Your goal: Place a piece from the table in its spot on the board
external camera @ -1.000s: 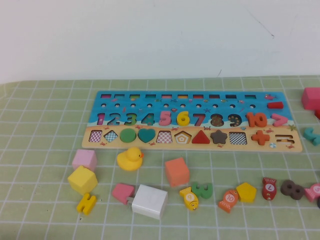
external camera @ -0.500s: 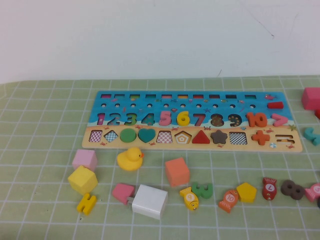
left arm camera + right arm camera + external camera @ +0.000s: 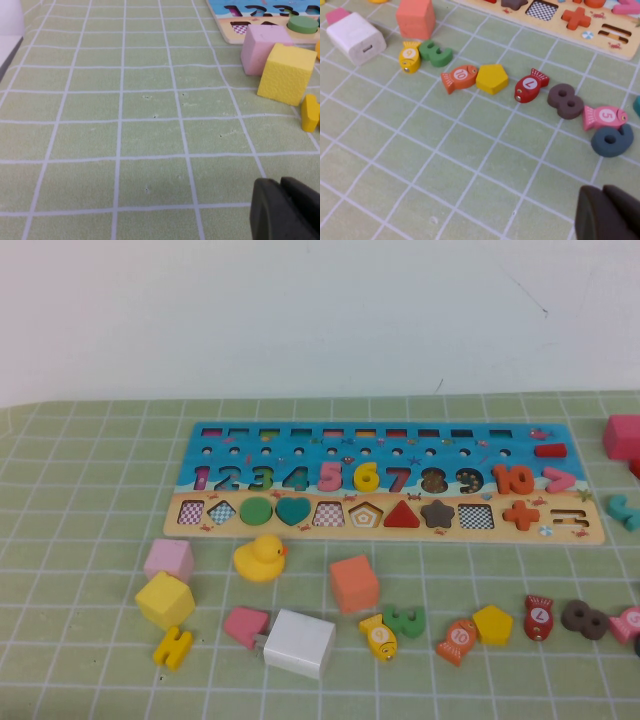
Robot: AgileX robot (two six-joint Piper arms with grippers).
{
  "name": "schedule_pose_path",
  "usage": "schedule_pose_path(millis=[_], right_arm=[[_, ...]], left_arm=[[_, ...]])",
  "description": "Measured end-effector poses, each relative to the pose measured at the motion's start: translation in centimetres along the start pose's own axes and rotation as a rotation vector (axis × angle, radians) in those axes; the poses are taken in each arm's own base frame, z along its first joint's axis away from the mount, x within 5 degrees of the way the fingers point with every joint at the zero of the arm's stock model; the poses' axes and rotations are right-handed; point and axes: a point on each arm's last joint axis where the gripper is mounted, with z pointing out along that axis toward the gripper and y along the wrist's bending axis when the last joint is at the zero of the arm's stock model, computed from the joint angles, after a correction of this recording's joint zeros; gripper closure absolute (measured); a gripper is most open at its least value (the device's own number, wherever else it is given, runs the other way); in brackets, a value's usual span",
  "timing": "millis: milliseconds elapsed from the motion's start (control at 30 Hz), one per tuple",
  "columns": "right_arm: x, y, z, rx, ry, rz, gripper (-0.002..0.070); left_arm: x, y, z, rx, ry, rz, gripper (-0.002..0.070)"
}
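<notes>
On my high feed, neither arm shows at all; the board (image 3: 385, 483) lies flat along the far side of the table (image 3: 90, 540), and the yellow 6 (image 3: 366, 476) is already seated in its slot in the blue digit row, between the pink 5 (image 3: 330, 476) and the 7 (image 3: 398, 479); so the piece is on the board, not loose on the cloth. Nearer my edge there's the usual scatter: a rubber duck (image 3: 260, 557), a pink cube (image 3: 169, 560) touching a yellow block (image 3: 164, 600), the yellow H piece (image 3: 173, 647) just beside that block, an orange cube (image 3: 354, 583), a white block (image 3: 299, 643), a green 3 (image 3: 406, 621), and a yellow pentagon (image 3: 492, 624) next to an orange fish (image 3: 457, 641). Left gripper (image 3: 282, 210) hangs low over bare cloth near the table's left edge, well apart from the pink cube and yellow block; its dark fingertips look pressed together with nothing between them. Right gripper (image 3: 607, 212) sits over the near right part of the table, fingers closed on nothing; a brown 8 (image 3: 565, 100) and a pink fish (image 3: 604, 116) lie near it, not touching it.
</notes>
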Motion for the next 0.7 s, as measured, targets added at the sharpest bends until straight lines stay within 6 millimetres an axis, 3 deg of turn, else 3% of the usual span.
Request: schedule_pose_path(millis=[333, 533, 700], right_arm=[[0.1, 0.0, 0.0, -0.003, -0.002, 0.002, 0.0676], [3.1, 0.0, 0.4, 0.001, -0.032, 0.013, 0.0676], [5.1, -0.2, -0.2, 0.075, -0.238, 0.078, 0.0677]], left_arm=[[0.0, 0.0, 0.0, 0.003, 0.000, 0.001, 0.0677], [0.0, 0.0, 0.0, 0.006, 0.001, 0.002, 0.0677], [0.0, 0.0, 0.0, 0.006, 0.001, 0.002, 0.0677]])
